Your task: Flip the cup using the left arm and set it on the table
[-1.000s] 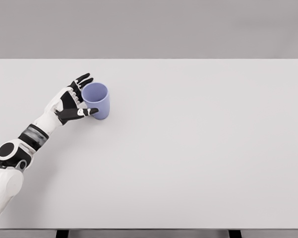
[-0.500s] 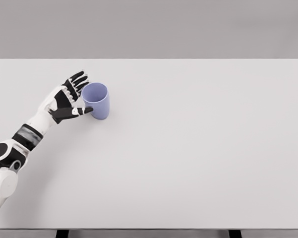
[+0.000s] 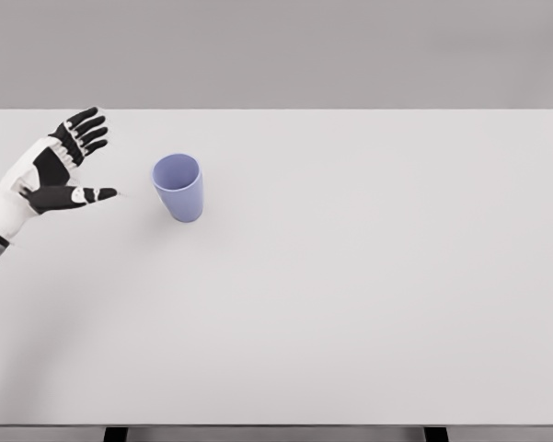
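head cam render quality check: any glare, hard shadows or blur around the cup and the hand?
Head view: lighting is flat and diffuse, with no glare on the white table. The blue cup throws only a faint soft shadow and its rim is sharp. The left hand is crisp, fingers spread, with no motion blur. The grey backdrop is featureless, and there is no obvious distortion.
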You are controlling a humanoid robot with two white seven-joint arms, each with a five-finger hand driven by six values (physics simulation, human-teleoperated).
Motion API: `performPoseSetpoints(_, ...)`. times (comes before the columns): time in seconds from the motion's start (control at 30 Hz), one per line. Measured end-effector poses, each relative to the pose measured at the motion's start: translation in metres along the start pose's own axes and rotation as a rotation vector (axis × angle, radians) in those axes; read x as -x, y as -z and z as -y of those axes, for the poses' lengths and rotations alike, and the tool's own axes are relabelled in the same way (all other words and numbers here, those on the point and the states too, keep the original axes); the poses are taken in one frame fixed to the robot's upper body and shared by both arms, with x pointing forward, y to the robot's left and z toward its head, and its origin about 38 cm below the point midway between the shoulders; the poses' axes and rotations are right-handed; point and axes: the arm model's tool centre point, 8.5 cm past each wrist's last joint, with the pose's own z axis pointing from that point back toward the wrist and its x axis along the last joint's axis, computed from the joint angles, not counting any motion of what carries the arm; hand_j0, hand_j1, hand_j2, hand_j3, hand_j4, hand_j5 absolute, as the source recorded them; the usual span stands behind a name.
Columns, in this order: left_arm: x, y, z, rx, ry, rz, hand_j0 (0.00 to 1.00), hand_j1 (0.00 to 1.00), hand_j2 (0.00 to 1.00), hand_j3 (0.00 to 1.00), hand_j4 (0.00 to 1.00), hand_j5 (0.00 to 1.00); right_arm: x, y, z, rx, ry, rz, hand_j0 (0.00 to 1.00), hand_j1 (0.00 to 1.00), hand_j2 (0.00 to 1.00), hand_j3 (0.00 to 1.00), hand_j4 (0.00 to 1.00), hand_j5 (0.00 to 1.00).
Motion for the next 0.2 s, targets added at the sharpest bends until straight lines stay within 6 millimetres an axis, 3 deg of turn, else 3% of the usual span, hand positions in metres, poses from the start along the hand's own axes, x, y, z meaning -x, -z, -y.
performPoseSetpoints(0.2, -0.024, -0.012, -0.019, 0.019, 0.099, -0.02, 1.0, 1.0, 1.0, 1.0, 1.0, 1.0, 0.0, 0.0, 0.0, 0.0, 0.0, 0.0, 1.0, 1.0, 1.0, 1.0, 1.0, 1.0)
